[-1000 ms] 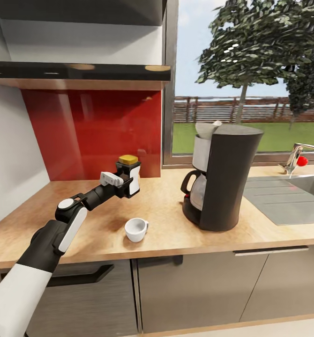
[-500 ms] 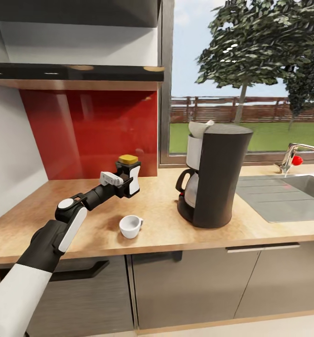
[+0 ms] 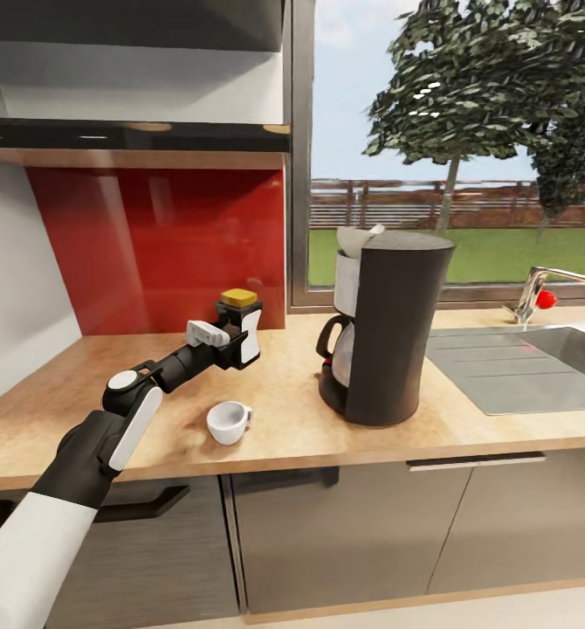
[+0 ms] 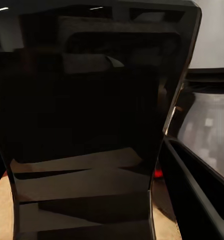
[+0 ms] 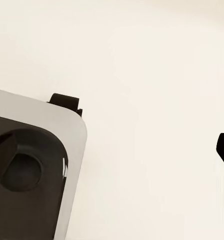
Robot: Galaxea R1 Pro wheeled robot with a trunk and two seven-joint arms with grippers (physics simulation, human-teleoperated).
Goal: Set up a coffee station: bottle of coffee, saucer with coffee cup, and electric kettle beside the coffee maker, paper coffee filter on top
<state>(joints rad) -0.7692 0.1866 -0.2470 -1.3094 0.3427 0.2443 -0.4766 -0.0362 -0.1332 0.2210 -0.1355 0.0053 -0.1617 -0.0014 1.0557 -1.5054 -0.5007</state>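
While your left gripper (image 3: 237,342) is clamped on the upright bottle of coffee (image 3: 241,329) above the kitchen countertop (image 3: 284,397), the coffee maker (image 3: 381,328) stands to its right.

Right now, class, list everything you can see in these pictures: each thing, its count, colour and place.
Coffee maker: one, dark grey, on countertop centre.
Paper filter: one, white, atop coffee maker.
Coffee cup: one, white, on countertop near front edge.
Bottle of coffee: one, dark with yellow lid, held above countertop.
Sink: one, steel, at right.
Tap: one, steel with red knob, behind sink.
Splashback: one, red, on wall.
Left tool: one, closed on bottle.
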